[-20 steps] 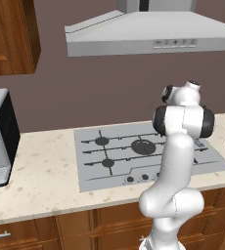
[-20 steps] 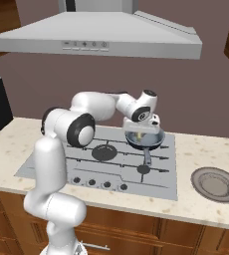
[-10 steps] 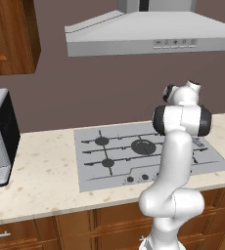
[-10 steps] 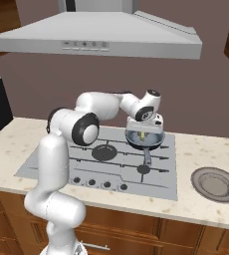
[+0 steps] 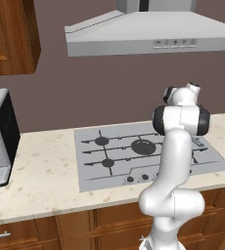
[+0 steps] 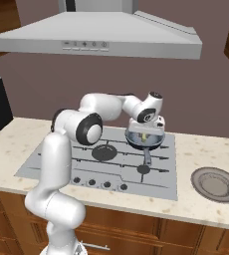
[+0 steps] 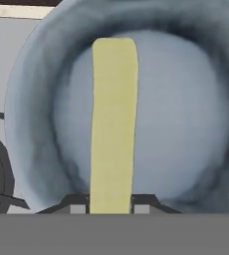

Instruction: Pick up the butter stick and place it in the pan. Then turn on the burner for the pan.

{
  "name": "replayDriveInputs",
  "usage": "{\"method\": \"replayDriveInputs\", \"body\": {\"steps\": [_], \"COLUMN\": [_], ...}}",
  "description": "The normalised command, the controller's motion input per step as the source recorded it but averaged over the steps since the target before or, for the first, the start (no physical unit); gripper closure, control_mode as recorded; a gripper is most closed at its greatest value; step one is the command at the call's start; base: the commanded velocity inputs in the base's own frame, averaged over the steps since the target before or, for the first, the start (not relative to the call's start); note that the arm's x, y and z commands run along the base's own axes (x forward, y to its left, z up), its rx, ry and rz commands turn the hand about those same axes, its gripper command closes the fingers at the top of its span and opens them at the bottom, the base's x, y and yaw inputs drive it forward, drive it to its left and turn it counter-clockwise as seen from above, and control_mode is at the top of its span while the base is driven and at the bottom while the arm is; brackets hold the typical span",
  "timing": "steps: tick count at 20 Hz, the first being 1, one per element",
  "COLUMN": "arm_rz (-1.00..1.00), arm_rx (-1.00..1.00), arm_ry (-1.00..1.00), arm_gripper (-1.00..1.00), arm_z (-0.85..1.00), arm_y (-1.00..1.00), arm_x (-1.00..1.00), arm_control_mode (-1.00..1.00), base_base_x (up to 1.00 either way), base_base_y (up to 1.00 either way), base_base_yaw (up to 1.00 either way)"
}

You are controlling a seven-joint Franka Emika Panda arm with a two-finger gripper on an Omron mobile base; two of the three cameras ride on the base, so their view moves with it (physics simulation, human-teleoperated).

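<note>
The end effector (image 7: 110,205), clamped on the butter stick (image 7: 113,119), hangs over the pan (image 6: 144,138) on the cooktop's far right burner, and a release from this height could let the stick bounce onto the rim or the surface (image 6: 206,199).

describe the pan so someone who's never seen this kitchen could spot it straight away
Find the grey cooktop under the range hood. On its back right burner sits the pan, round and shallow, dark rim, blue-grey inside, handle towards the knobs. The gripper holds the butter stick over it; the grey plate lies on the counter.
</note>
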Motion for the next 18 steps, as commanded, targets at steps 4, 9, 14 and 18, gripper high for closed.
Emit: {"method": "replayDriveInputs", "body": {"steps": [4, 9, 14, 18], "arm_rz": [0.00, 0.00, 0.00, 0.00], "arm_rx": [0.00, 0.00, 0.00, 0.00], "arm_ry": [0.00, 0.00, 0.00, 0.00], "arm_gripper": [1.00, 1.00, -1.00, -1.00], "arm_z": [-0.18, -0.26, -0.28, -0.03], "arm_y": [0.00, 0.00, 0.00, 0.00], "arm_x": [0.14, 0.11, 0.01, 0.00], "arm_control_mode": [-1.00, -1.00, -1.00, -1.00], "base_base_x": [0.00, 0.00, 0.00, 0.00], "base_base_y": [0.00, 0.00, 0.00, 0.00], "base_base_yaw": [0.00, 0.00, 0.00, 0.00]}}
